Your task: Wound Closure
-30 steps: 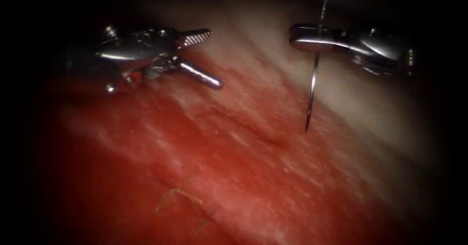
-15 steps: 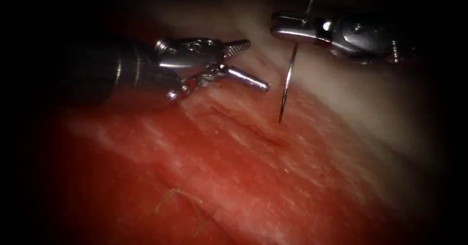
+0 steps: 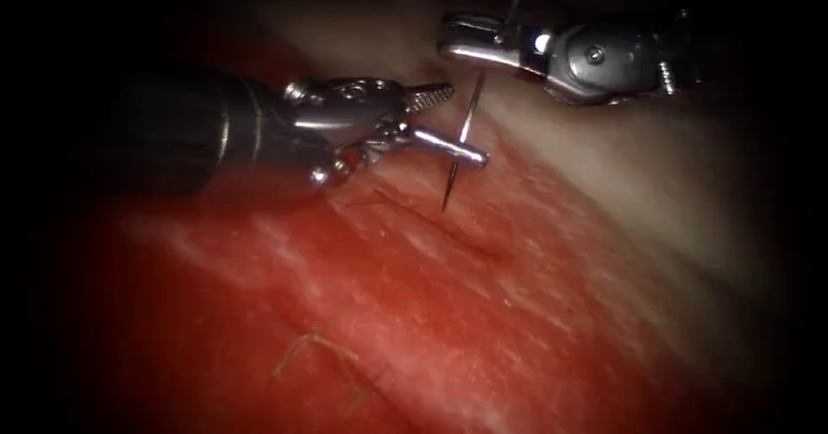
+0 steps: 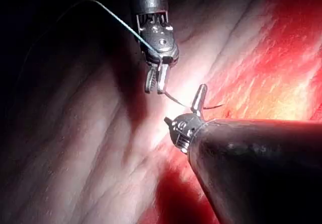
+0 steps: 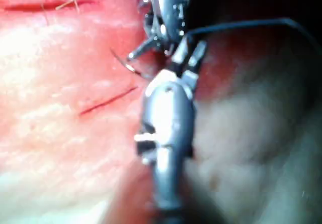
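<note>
My left tool (image 3: 448, 123) sits to the left of the needle with its jaws spread wide and holding nothing; the lower jaw lies just across the needle's shaft, the upper one apart from it, so the needle stands between them or just in front, and I cannot tell which from the endoscope view. In the left wrist view the same tool (image 4: 198, 100) shows one jaw raised beside the needle (image 4: 188, 103).

The needle (image 3: 461, 141) hangs below my right tool's jaws, free of the tissue (image 3: 517, 313), its point just above the surface near the upper end of the cut (image 3: 431, 223), slightly to the cut's right. The cut runs down and to the right from there, still gaping and unstitched along what I can see.

My right tool (image 3: 466, 41) has its jaws clamped on the needle near its thread end, and the thread (image 4: 115, 20) trails up and away from those jaws.

To do this well, I judge that I should keep the right grip firm and the needle steady, bring the left jaws square across the shaft and not near the point, and confirm in the wrist view that the needle truly lies between them

Loose thread ends (image 3: 319, 356) lie on the tissue well below both tools
</note>
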Robot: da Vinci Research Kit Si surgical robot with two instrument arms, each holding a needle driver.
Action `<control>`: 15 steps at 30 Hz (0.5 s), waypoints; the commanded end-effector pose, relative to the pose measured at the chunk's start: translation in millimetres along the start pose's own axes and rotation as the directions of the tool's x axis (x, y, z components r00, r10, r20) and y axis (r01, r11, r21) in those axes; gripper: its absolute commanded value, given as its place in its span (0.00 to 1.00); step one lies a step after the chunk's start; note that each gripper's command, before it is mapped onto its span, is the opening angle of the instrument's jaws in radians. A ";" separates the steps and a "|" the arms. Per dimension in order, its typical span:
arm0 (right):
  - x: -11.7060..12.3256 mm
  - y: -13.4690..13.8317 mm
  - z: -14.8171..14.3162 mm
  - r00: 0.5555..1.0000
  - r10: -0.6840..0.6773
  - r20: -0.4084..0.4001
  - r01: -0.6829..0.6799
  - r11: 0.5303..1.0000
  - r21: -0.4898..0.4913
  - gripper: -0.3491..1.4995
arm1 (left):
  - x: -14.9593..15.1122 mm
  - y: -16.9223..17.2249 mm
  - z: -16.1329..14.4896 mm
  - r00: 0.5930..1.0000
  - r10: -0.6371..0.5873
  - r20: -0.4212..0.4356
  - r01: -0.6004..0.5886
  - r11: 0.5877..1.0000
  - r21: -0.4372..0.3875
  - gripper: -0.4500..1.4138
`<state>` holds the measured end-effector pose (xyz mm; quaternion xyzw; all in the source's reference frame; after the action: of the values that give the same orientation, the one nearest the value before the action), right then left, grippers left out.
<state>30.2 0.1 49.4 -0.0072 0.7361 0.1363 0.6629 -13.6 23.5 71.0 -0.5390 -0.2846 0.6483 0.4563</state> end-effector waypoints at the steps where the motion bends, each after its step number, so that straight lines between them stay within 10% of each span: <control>1: -0.5 -0.4 0.7 1.000 0.000 -0.001 0.000 1.000 0.003 0.00 | -0.4 -0.3 0.5 1.000 0.002 0.002 -0.002 1.000 0.000 0.69; 5: -0.4 -0.4 0.7 1.000 0.002 -0.007 -0.002 1.000 0.014 0.00 | -0.7 -0.5 0.6 1.000 -0.028 0.005 0.029 1.000 -0.012 0.53; 9: -0.2 -0.7 0.9 1.000 0.003 -0.015 -0.003 1.000 0.017 0.00 | -1.5 -0.6 0.7 0.993 -0.118 0.014 0.118 0.993 -0.030 0.04; 15: -0.1 -0.9 1.0 1.000 0.003 -0.022 -0.003 1.000 0.025 0.00 | -1.7 0.3 0.4 0.952 -0.305 0.041 0.306 0.951 -0.036 0.00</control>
<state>30.6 -0.3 48.8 0.0002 0.7442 0.1280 0.6555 -13.6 22.0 71.0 -0.4839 -0.3877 0.5723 0.5366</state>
